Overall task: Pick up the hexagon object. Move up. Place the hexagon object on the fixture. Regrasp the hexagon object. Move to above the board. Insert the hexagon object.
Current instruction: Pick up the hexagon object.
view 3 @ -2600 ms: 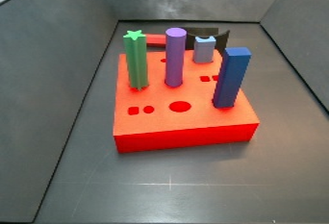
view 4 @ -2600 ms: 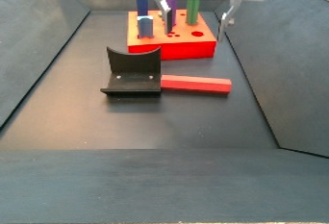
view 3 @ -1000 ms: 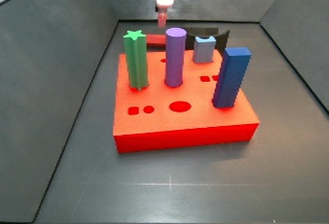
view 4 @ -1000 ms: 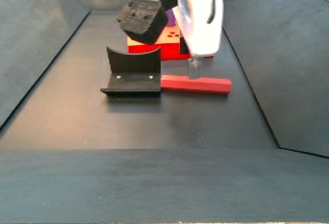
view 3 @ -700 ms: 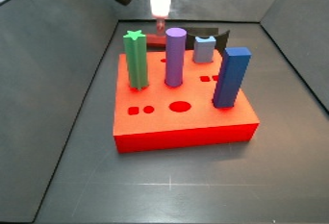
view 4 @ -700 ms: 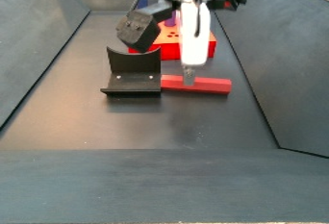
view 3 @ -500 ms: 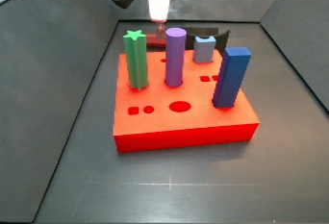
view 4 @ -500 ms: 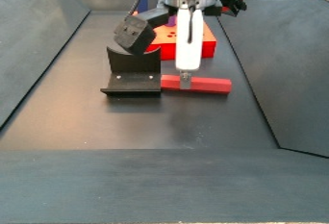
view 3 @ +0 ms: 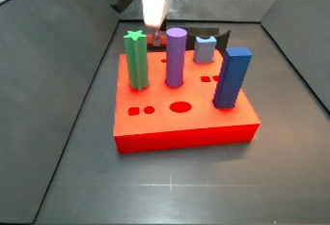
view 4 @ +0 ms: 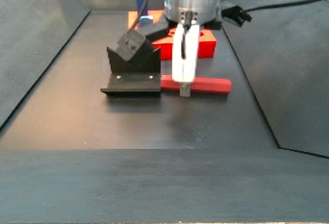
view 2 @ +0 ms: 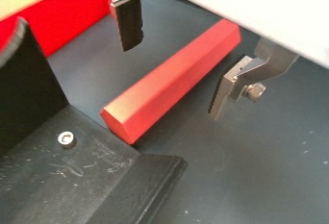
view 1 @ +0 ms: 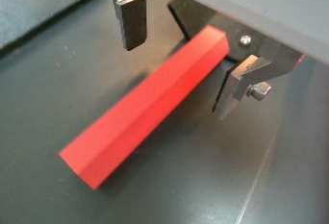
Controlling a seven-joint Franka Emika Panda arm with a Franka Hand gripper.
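Note:
The hexagon object (view 4: 206, 85), a slim red prism, lies flat on the dark floor just beside the fixture (view 4: 131, 74). My gripper (view 4: 184, 87) is down over it, open. In both wrist views the two fingers stand on either side of the hexagon object (view 1: 141, 108) (view 2: 167, 79), with a gap at both fingers. The gripper (view 2: 179, 57) holds nothing. The red board (view 3: 180, 113) sits beyond the peg, carrying coloured upright pegs. In a side view the gripper (view 3: 154, 18) hangs behind the board.
The board carries a green star peg (view 3: 135, 60), a purple round peg (view 3: 175, 60), a short grey-blue peg (view 3: 206, 48) and a tall blue peg (view 3: 233, 77). Sloping grey walls (view 4: 38, 64) enclose the floor. The fixture's black base (view 2: 64, 175) lies close to the peg's end.
The gripper has come down and shifted along the red peg toward its fixture end, so its open fingers now straddle it. The peg has not moved.

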